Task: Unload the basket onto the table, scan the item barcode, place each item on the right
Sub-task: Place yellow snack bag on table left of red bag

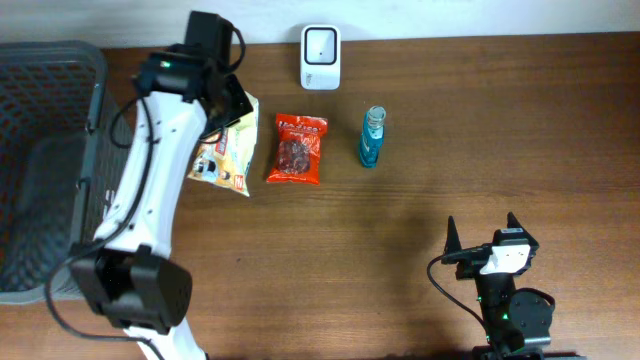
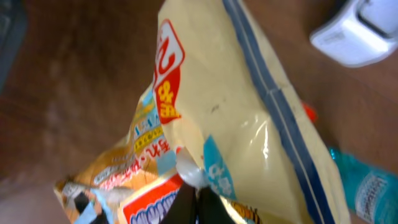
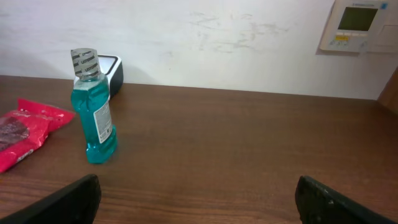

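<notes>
A yellow snack bag (image 1: 228, 152) hangs left of centre above the table, filling the left wrist view (image 2: 249, 118). My left gripper (image 1: 226, 108) is shut on the bag's edge, its dark fingertips (image 2: 186, 202) pressed together on the crinkled film. The white barcode scanner (image 1: 320, 43) stands at the back edge, to the right of the bag, and shows again in the corner (image 2: 357, 28). My right gripper (image 1: 485, 240) rests open near the front right, its fingers (image 3: 62, 205) wide apart over bare wood.
A red snack packet (image 1: 297, 148) and a blue mouthwash bottle (image 1: 372, 138) lie between the bag and the right arm. The bottle (image 3: 93, 118) stands upright ahead of the right gripper. A dark mesh basket (image 1: 60, 70) fills the left side.
</notes>
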You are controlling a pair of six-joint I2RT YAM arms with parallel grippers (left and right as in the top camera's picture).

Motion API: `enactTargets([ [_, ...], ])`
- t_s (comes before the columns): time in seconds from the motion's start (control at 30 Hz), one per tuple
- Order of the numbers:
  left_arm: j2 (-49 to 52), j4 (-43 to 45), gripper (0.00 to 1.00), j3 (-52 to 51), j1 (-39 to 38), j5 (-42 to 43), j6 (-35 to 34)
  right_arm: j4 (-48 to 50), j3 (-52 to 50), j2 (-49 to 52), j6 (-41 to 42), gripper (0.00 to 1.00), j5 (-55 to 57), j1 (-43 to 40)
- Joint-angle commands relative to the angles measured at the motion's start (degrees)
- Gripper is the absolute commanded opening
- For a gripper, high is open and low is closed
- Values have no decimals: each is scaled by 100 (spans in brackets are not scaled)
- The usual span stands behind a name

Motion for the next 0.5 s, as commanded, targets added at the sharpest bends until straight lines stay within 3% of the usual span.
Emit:
enactTargets([
  [0.0,380,376,0,-350,-13,-450,-809,-24,-46,-37,44,98,50,-35],
  [0.23,1425,1032,1,-376,-127,-426,-892,-22,-46,-37,44,98,50,-35],
  [0.27,1510,1113,5,-376,-140,-422,-892,-24,-46,-37,44,99,52,-35],
  [0.33,1567,1189,26,-376,-153,-411,-890,-24,-46,-37,44,98,50,-35],
  [0.37,1565,1211,43,-374,-151,-411,-887,-24,-46,-37,44,98,50,-35],
  [0.4,1558,1231,66,-321,-151,-407,-817,-22,-46,-37,44,98,50,-35],
  [0.43,1558,1222,78,-219,-151,-330,-597,-22,-46,-37,44,98,50,-35],
  [0.47,1558,1187,81,7,-151,-103,-186,-22,-46,-37,44,98,50,-35],
])
